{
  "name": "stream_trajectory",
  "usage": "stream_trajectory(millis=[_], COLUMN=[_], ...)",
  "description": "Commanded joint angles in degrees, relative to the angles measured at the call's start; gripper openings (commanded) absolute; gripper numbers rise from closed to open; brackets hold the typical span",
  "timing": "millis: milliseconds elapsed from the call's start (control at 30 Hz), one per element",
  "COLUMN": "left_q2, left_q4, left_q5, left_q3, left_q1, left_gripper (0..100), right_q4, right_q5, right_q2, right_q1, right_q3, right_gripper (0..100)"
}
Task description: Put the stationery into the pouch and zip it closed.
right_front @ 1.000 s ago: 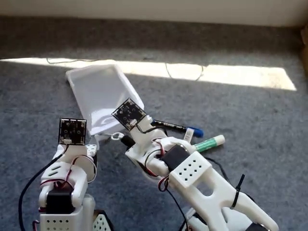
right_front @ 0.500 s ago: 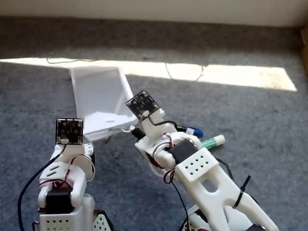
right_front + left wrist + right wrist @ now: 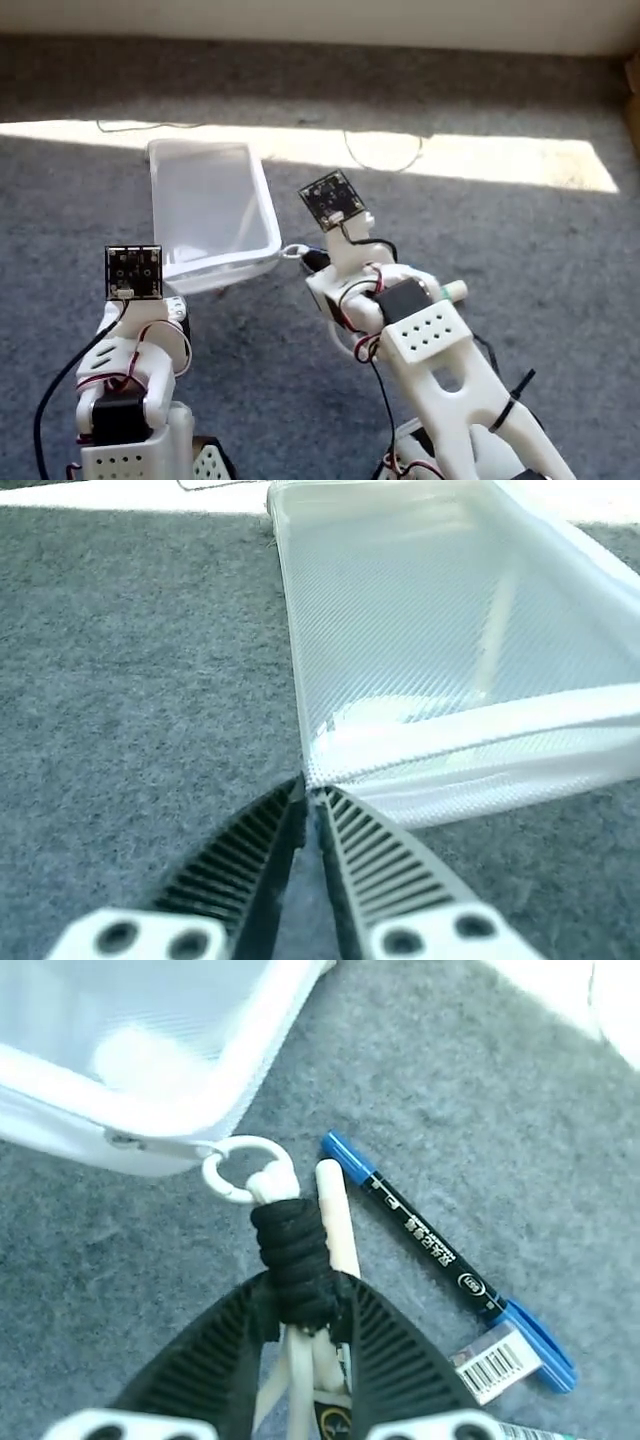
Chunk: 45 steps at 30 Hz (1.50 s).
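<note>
Translucent pouch [image 3: 210, 200] on carpet [image 3: 520, 250] | left pincer [image 3: 311, 790] closed, apparently nipping its corner | right pincer [image 3: 300, 1305] clamped on zip cord [image 3: 293, 1250] | judged step: opening zip | next: load blue pen [image 3: 420, 1240] lying outside

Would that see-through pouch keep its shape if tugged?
Probably not: the pouch looks like thin mesh, its rim bowing between the left pincer and the zip cord, so likely floppy. Seemingly empty, it should slide lightly over carpet.
</note>
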State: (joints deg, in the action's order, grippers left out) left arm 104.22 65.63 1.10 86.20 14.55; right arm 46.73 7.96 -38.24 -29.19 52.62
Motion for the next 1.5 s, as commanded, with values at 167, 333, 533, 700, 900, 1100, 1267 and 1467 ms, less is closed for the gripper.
stream_trajectory(millis=[167, 333, 533, 700, 900, 1100, 1267, 1467], left_q2=[0.48, 0.40, 0.31, 0.31, 0.31, 0.40, 0.40, 0.40], left_q4=[-1.05, -1.05, -1.05, -1.05, -3.69, -7.38, -7.65, -10.37], left_q5=[0.18, 0.26, 3.69, 3.87, 4.13, 4.13, 3.78, 0.26], left_q3=[-1.01, -0.57, -0.22, -0.22, 0.75, 1.98, 1.98, 2.15], left_q1=[1.45, 1.19, 1.45, 1.45, 1.45, 1.54, 1.54, 1.45], left_gripper=[1, 10, 25, 25, 25, 25, 22, 9], right_q4=[-0.22, 0.22, 4.62, 7.52, 9.36, 11.47, 11.47, 11.47], right_q5=[-0.26, -0.35, -0.35, -0.35, -0.35, -0.26, -0.26, -0.26], right_q2=[-2.15, -2.42, -11.91, -20.62, -26.59, -28.70, -28.70, -28.70], right_q1=[2.68, 2.51, -1.45, -4.35, -4.26, -4.18, -4.26, -4.26], right_q3=[-1.19, -1.36, -2.15, -2.07, -1.89, -1.80, -1.01, -1.01], right_gripper=[0.5, 0.5, 0.5, 0.5, 0.5, 0.5, 0.5, 0.5])
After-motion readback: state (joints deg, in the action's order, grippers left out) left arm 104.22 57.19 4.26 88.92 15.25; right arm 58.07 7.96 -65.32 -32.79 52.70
